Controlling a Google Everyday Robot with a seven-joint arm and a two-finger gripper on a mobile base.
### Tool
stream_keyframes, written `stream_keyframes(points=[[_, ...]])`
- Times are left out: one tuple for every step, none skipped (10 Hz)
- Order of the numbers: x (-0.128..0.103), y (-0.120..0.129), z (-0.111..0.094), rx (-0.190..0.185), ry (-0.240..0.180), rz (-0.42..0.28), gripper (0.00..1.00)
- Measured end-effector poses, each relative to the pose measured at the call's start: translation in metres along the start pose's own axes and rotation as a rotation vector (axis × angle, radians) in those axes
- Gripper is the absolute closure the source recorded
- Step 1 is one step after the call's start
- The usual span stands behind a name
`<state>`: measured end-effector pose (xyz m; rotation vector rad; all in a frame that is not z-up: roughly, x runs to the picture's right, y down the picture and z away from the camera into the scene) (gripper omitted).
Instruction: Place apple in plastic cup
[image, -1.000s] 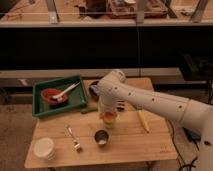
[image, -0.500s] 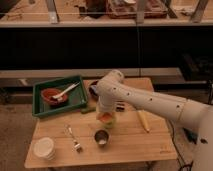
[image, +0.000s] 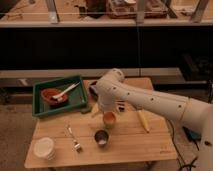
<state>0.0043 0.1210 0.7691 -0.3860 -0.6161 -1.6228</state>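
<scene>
Apple (image: 109, 118) in plastic cup (image: 109, 121) — gripper (image: 106, 109) just above.

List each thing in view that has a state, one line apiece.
gripper: low over the plastic cup, mostly hidden by the arm.
apple: sits in the mouth of the cup.
plastic cup: upright, holding the apple.
metal cup: upright, open top.
white container: upright at the table's front left.
bowl: upright in the green tray, utensil resting in it.

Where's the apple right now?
In the camera view, the apple sits mid-table at the plastic cup, directly under the claw, just behind the metal cup.
</scene>
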Motion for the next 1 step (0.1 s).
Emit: stream_keyframes(points=[[0.0005,0.0006,-0.0108,-0.005,0.023,0.001,0.21]])
